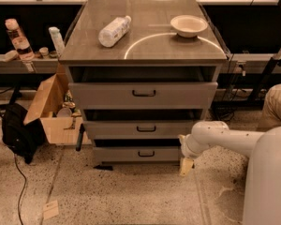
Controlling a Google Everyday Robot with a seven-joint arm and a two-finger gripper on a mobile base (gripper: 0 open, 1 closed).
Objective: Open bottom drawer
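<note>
The bottom drawer (138, 153) is the lowest of three grey drawers in the cabinet (145, 55). It has a low flat front and a small black bar handle (146, 153), with a dark gap above the front. The middle drawer (145, 129) and the tall top drawer (143, 95) sit above it. My gripper (185, 165) hangs low at the right end of the bottom drawer's front, close to the floor. It is well to the right of the handle. My white arm (225, 137) reaches in from the right.
A plastic bottle (114, 30) lies on the cabinet top, with a bowl (188, 25) beside it. An open cardboard box (54, 109) and a black bag (18, 134) stand to the cabinet's left, and a cable runs over the floor. Shelves run behind.
</note>
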